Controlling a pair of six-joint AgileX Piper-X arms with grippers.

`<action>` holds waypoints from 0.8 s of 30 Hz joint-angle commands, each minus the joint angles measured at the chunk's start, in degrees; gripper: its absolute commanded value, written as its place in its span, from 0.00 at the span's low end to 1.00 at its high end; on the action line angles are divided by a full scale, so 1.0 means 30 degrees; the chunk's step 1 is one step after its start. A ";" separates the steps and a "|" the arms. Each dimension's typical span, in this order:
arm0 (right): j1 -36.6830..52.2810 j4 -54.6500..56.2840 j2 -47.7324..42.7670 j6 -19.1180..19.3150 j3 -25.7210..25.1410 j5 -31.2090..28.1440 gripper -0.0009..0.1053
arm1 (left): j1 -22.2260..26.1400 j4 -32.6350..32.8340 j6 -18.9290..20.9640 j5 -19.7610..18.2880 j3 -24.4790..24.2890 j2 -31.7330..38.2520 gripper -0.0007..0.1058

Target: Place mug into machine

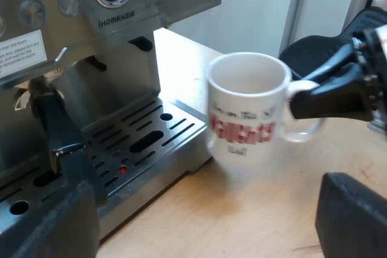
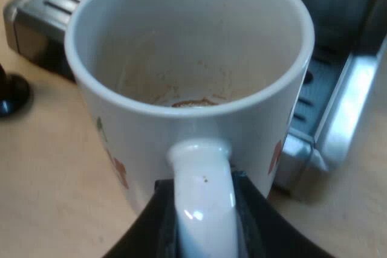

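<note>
While the right gripper [image 2: 202, 216] has its jaws pinching the handle from both sides, the mug [image 1: 245, 107] is over the wooden surface [image 1: 272, 191], just beside the drip tray [image 1: 163, 137] of the espresso machine [image 1: 121, 22]. The mug is white with red and dark lettering on its side and a brownish stain ring inside at the bottom. The left gripper [image 1: 205, 225] has its jaws spread wide apart.

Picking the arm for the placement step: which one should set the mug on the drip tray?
Right. The right gripper is shut on the handle of the mug, which sits just beside the edge of the drip tray. The left gripper is open and holds nothing, near the tray's front.
</note>
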State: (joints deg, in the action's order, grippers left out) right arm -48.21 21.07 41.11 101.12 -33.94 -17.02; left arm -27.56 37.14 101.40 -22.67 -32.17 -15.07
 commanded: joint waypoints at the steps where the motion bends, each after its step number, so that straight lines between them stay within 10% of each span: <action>1: -0.0047 -0.2625 0.0888 -0.0207 -0.0403 -0.0058 0.01 | -0.0074 0.0084 -0.0065 0.0754 -0.0211 -0.0006 0.75; 24: -0.0047 -0.9492 0.7506 -0.0384 -0.0403 0.0599 0.01 | -0.0074 0.0097 -0.0065 0.2084 0.0241 -0.0006 0.75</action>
State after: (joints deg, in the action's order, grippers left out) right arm -48.21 -3.89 64.01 99.64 -33.94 -15.05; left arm -27.56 37.24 101.20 -17.14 -31.37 -15.07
